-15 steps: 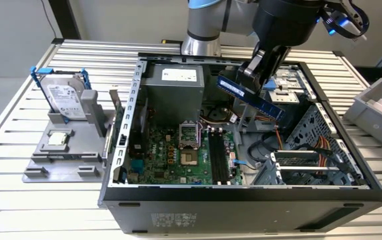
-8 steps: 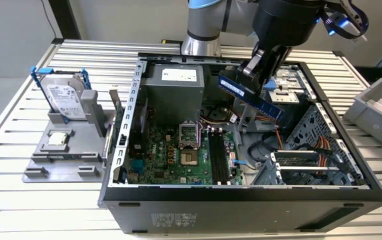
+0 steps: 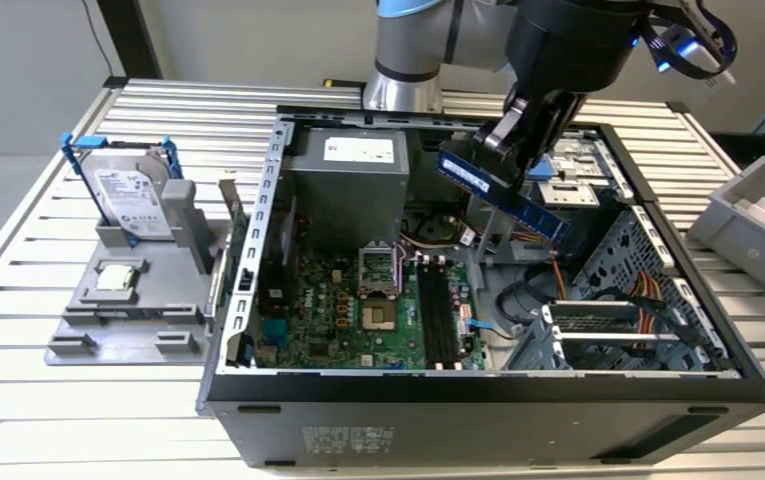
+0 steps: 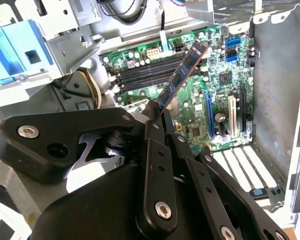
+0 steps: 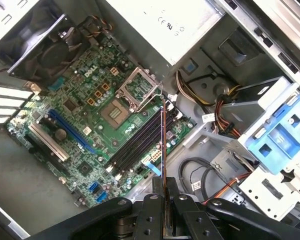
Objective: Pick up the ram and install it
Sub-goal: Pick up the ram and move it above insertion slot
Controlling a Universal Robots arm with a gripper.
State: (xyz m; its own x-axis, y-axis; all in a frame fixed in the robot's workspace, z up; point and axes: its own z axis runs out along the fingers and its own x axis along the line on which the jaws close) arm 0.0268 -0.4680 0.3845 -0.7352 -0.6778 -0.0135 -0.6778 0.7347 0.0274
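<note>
The ram (image 3: 522, 207), a thin blue stick with black chips, is clamped tilted in the claw (image 3: 505, 148); below, the open case (image 3: 489, 410) holds a green motherboard (image 3: 335, 315).

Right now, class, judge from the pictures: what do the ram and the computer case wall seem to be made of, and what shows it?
The ram: rigid blue circuit-board laminate, fairly matte, carrying black chips, likely plastic-cased. The case wall: probably sheet metal, dull grey finish; it is thin and flat with folded edges.
</note>
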